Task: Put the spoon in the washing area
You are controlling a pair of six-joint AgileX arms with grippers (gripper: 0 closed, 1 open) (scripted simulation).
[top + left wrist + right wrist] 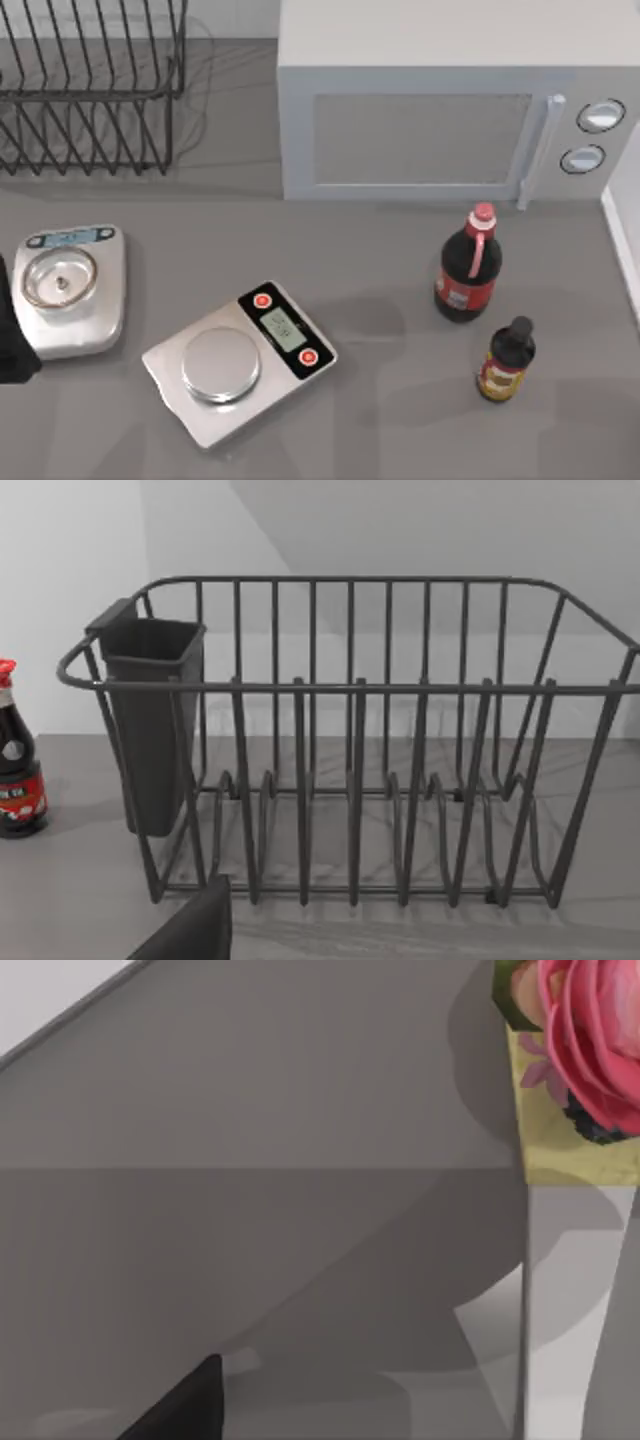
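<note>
Over the grey worktop [400, 440] from above: the wire dish rack [90, 95] sits in the upper left of the frame and the white microwave [440, 110] fills the upper middle and right, door closed. Below the rack, at the left edge, a small scale [70, 290] carries a round metal pan. Just to its right, a flat silver scale [240, 360] lies at an angle, with two red buttons beside its display. At lower right stand two bottles, both upright: the big dark bottle [468, 270] with a red cap and red label, and the small dark bottle [507, 360] with a black cap, near it and closer to the bottom edge.

The left arm [10, 335] shows as a dark shape at the far left edge of the top view, touching the small scale's outline. Its wrist camera looks straight at the dish rack [350, 750], which stands upright on the worktop with a dark cutlery cup [150, 720] hung inside one end; another dark bottle [15, 770] stands beyond that end. A dark tip of the left gripper [190, 930] pokes into that view. Whether it is open or closed cannot be told.

The right wrist camera shows grey surface, a dark tip of the right gripper [180, 1410], and a rose-printed object [580, 1070]. Its grip cannot be told either.

Where the spoon lies cannot be told.
</note>
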